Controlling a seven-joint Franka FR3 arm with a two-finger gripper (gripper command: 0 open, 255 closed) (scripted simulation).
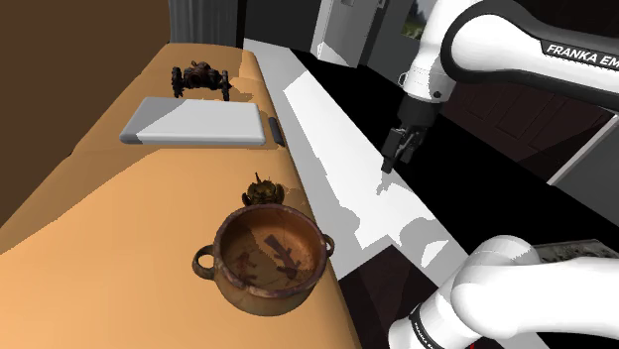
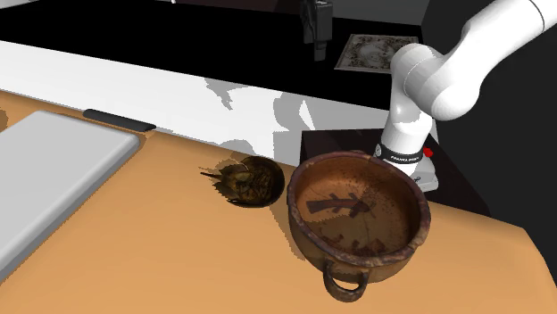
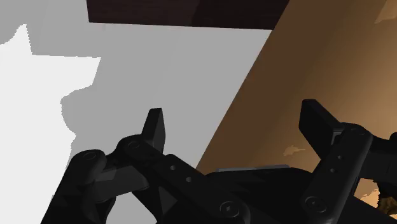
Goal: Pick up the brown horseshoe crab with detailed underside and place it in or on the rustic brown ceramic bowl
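The brown horseshoe crab (image 1: 263,190) lies on the tan table (image 1: 119,228), just beyond the brown two-handled bowl (image 1: 260,297). From the second exterior view the crab (image 2: 248,178) sits right beside the bowl (image 2: 312,241) on its left; dark marks line the bowl's inside. My black gripper (image 1: 388,165) hangs off the table's edge over the white floor, to the shoulder view's right of the crab and well above it. The gripper (image 2: 319,53) appears at the top of the second exterior view. In the wrist view the gripper (image 3: 235,124) is open with nothing between its fingers.
A flat grey slab (image 1: 193,124) lies farther along the table, with a small dark handle (image 1: 275,130) at its side. A dark legged object (image 1: 201,75) stands at the table's far end. The robot's stand (image 2: 406,156) is near the bowl. Black areas lie beyond the white floor.
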